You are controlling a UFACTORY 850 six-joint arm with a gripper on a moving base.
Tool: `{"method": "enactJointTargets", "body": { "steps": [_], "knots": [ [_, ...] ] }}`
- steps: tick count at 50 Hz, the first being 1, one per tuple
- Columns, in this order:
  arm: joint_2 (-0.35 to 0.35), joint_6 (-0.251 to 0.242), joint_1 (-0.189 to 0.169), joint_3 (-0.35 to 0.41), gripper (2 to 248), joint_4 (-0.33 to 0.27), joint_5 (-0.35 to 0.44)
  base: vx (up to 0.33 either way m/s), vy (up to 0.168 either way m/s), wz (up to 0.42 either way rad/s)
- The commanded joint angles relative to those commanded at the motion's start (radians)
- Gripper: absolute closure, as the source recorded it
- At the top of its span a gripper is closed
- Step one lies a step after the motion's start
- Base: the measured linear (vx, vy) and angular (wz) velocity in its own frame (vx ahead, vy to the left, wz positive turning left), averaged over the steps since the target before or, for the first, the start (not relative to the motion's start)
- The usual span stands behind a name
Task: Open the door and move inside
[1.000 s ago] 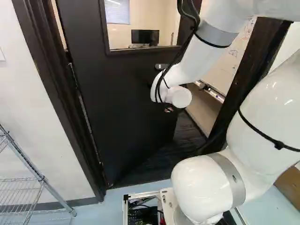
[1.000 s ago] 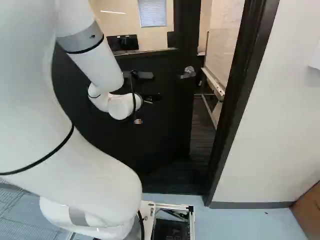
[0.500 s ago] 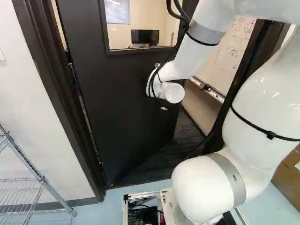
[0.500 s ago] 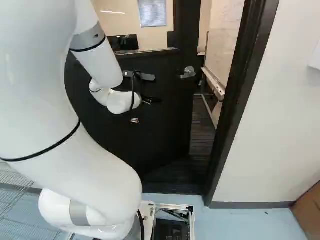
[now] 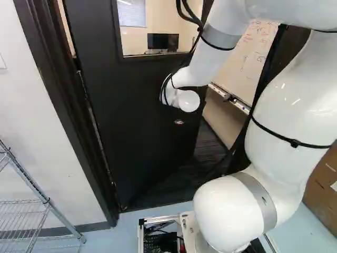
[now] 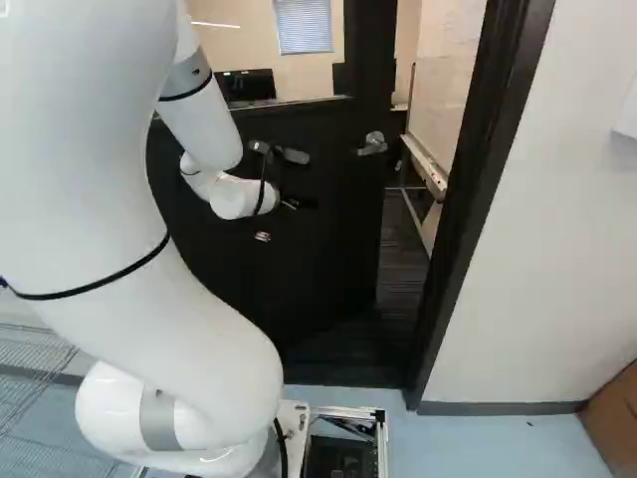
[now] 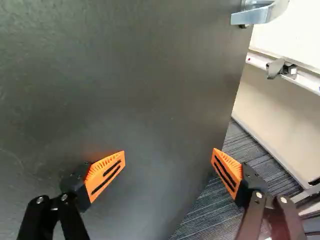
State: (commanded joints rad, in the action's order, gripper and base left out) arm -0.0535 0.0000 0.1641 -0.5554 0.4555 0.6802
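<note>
In the right base view my gripper (image 6: 297, 203) is a dark shape at the wrist's end, before the black door (image 6: 328, 259). The door stands partly open, swung away from me, with a gap along its handle side. Its silver lever handle (image 6: 372, 143) is right of and above the gripper. In the wrist view the gripper (image 7: 169, 155) is open, its orange-padded fingers wide apart with nothing gripped. The door face (image 7: 120, 90) fills most of the space ahead; one finger overlaps the door's edge and the gap. Contact with the door cannot be told. The handle (image 7: 255, 15) lies ahead, off to one side.
Dark door frame (image 6: 478, 199) bounds the gap at the right. Through it show striped carpet (image 6: 402, 259) and a whiteboard (image 5: 253, 60) on a stand. A wire shelf (image 5: 39, 192) is at the left, a cardboard box (image 5: 322, 182) at the right.
The arm has shifted: its wrist moved left and slightly up in the left base view, and slightly up in the right base view. Base and door look unmoved.
</note>
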Motion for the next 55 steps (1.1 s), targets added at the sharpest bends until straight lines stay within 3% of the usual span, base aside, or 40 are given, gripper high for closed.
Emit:
{"method": "enactJointTargets", "body": {
  "steps": [55],
  "knots": [
    [-0.146, 0.000, 0.078, -0.159, 3, 0.001, 0.000, 0.000, 0.000, 0.000]
  ]
}}
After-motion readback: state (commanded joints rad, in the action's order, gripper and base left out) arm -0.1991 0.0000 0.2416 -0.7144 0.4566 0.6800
